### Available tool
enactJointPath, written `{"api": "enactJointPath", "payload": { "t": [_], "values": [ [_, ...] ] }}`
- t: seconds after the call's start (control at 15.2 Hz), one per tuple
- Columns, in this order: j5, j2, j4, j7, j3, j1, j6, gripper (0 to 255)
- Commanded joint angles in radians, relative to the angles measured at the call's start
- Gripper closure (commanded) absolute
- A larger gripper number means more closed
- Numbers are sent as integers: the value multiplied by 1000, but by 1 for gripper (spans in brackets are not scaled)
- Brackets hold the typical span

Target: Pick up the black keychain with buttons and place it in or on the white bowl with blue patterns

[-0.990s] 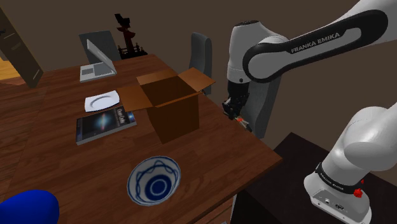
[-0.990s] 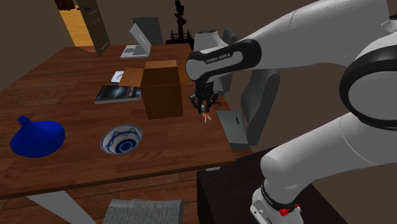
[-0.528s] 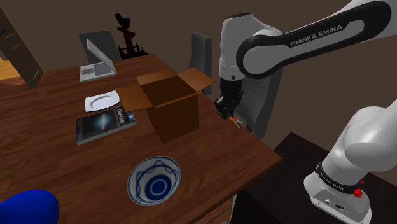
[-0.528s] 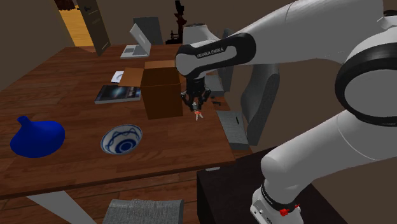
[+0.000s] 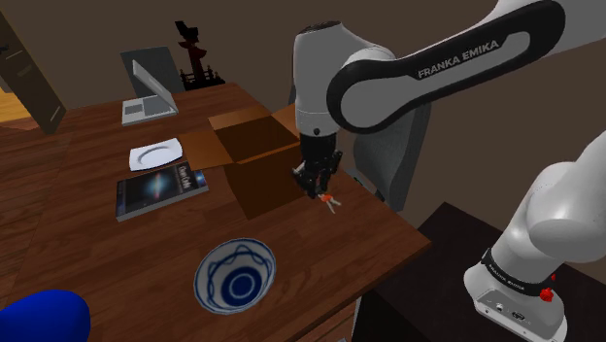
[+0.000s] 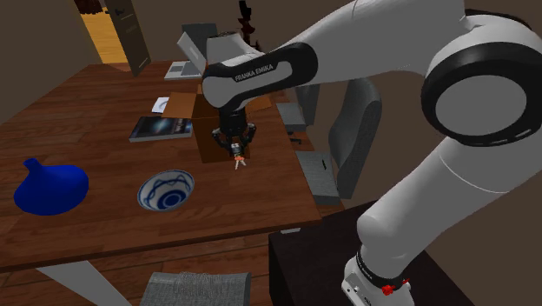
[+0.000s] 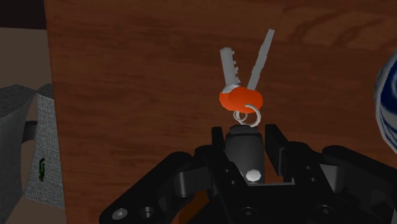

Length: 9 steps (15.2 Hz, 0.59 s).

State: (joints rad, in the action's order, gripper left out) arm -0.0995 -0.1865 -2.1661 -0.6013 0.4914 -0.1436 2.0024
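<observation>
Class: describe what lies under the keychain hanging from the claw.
Bare brown table lies under the keychain; the claw covers part of its black fob.

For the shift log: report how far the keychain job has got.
Done: the jaws are shut on the keychain, lifted off the table. In hand: the carry; it hangs by the cardboard box. Left: bring it over the patterned bowl, which holds nothing, and release.

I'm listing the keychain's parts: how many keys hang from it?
2. Both hang from the ring on the keychain clasped in the fingers: a toothed key and a slimmer key beside it, splayed in a V over the table.
</observation>
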Motion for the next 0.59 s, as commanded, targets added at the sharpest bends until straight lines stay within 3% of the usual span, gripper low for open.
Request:
{"api": "enactJointPath", "payload": {
  "t": [0.0, 0.53],
  "values": [
    [27, 61, 64, -64, 36, -11, -6, 255],
    [192, 341, 361, -309, 129, -102, -69, 255]
  ]
}}
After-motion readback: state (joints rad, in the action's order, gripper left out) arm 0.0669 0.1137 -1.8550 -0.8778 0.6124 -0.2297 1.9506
